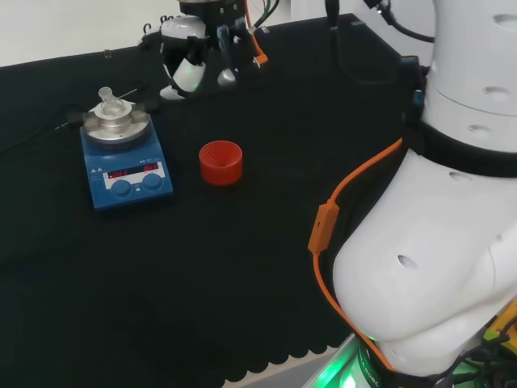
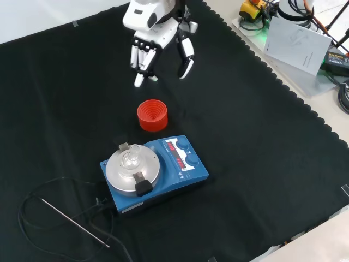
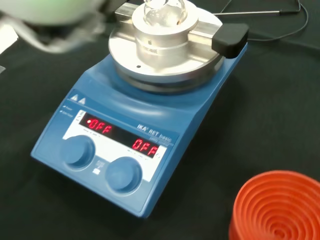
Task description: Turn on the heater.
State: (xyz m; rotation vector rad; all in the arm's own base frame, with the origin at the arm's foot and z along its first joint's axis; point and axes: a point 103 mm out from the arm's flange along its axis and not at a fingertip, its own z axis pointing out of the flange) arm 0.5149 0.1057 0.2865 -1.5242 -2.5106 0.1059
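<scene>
The heater (image 1: 128,174) (image 2: 158,172) (image 3: 135,125) is a blue hotplate with a round silver top, two blue knobs (image 3: 80,150) (image 3: 122,174) and red lit displays (image 3: 122,137). A small clear flask (image 3: 165,7) sits in a metal block on its plate. The hand (image 1: 194,56) (image 2: 155,35) hangs open above the cloth, fingers pointing down, well apart from the heater. In the front view it is beyond the red ring; in the head view it is up and to the right of the heater.
A red ribbed ring (image 1: 220,162) (image 2: 152,115) (image 3: 277,207) stands on the cloth between the hand and the heater. A thin metal probe with black cable (image 2: 73,221) lies beside the heater. The arm's white links (image 1: 436,226) stand at the head view's right.
</scene>
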